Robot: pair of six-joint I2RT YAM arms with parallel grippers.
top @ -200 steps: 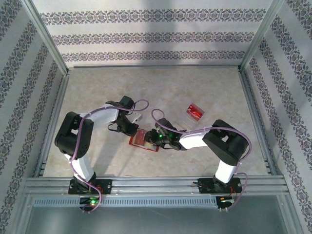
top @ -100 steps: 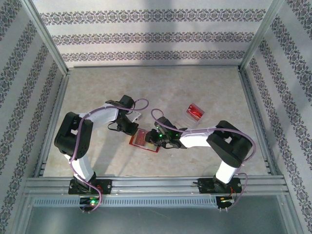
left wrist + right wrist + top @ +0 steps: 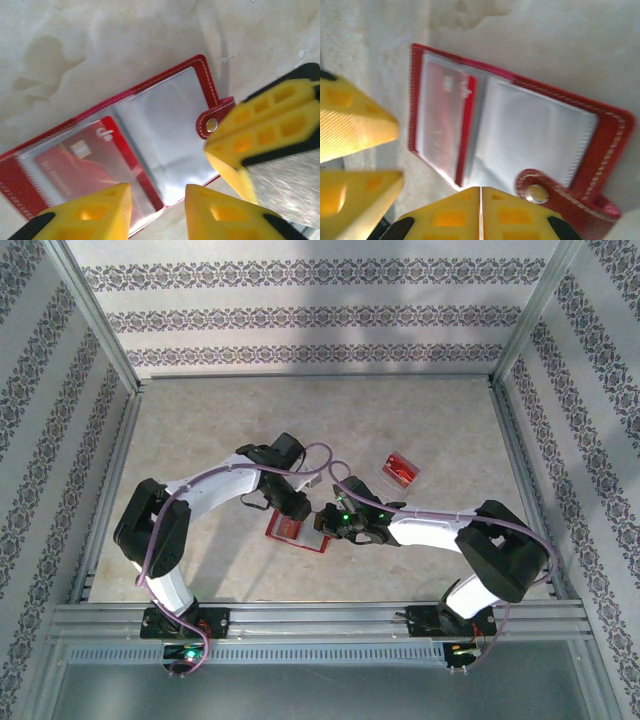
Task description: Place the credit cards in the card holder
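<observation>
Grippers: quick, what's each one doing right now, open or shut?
Left gripper: open, holding nothing, over the wallet.
Right gripper: shut, holding nothing.

The card holder (image 3: 160, 125) is red with pale stitching, greyish sleeves and a silvery snap on its tab. The credit card (image 3: 80, 160) is glossy red. The left claw (image 3: 157, 210) and right claw (image 3: 481, 210) are yellow with black backing. The desk (image 3: 100, 40) is mottled beige. The walls (image 3: 320, 300) are white with dark floral stripes.
</observation>
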